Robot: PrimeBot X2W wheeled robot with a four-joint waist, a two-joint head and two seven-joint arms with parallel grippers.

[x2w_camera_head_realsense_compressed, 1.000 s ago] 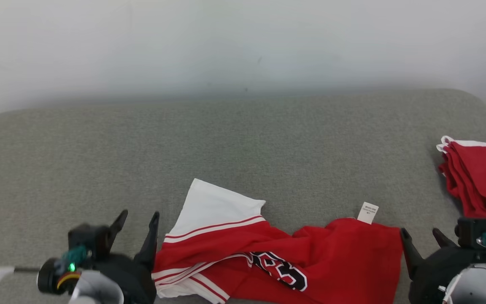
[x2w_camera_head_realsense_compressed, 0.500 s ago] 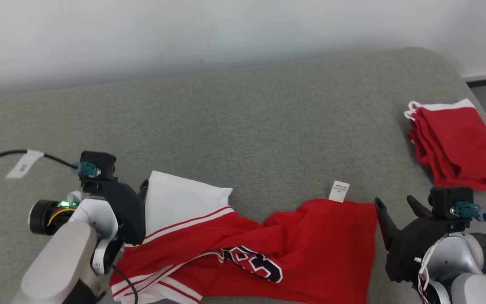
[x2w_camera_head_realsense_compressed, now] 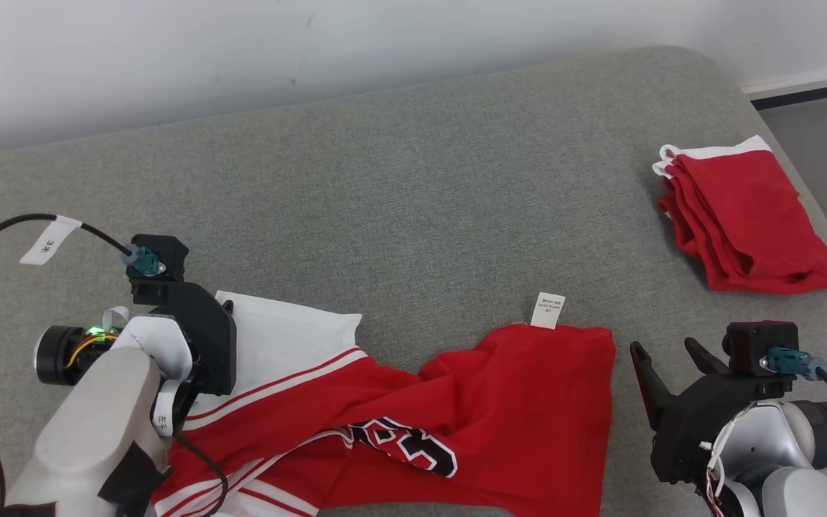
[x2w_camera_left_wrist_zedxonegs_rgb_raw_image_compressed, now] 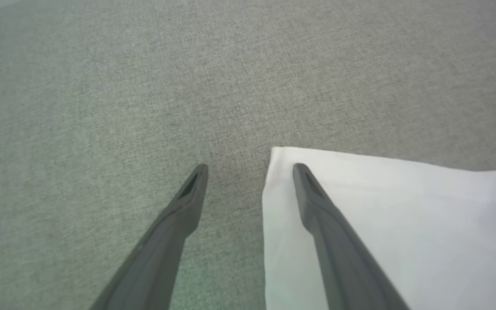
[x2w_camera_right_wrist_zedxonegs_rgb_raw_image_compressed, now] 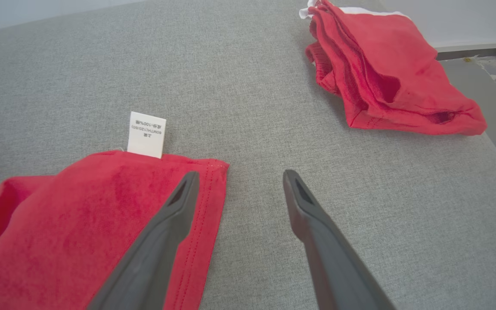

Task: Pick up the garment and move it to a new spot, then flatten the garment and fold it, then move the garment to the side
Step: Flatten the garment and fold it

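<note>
A wide grey fabric pad (x2w_camera_head_realsense_compressed: 413,187) with rounded corners is carrying everything here. A red jersey (x2w_camera_head_realsense_compressed: 528,409) is lying crumpled on the near part of it, spreading from the near left toward the middle right. Its white panel (x2w_camera_head_realsense_compressed: 284,337), edged with red and white stripes, is resting flat on the pad at the left end, and black numerals are showing among the folds near the front edge. A small white label (x2w_camera_head_realsense_compressed: 548,311) is sticking out from the jersey's far right corner and lying on the grey fabric. Well apart from it, by the pad's right edge, a folded pile of red cloth (x2w_camera_head_realsense_compressed: 744,215) with white trim is sitting.
</note>
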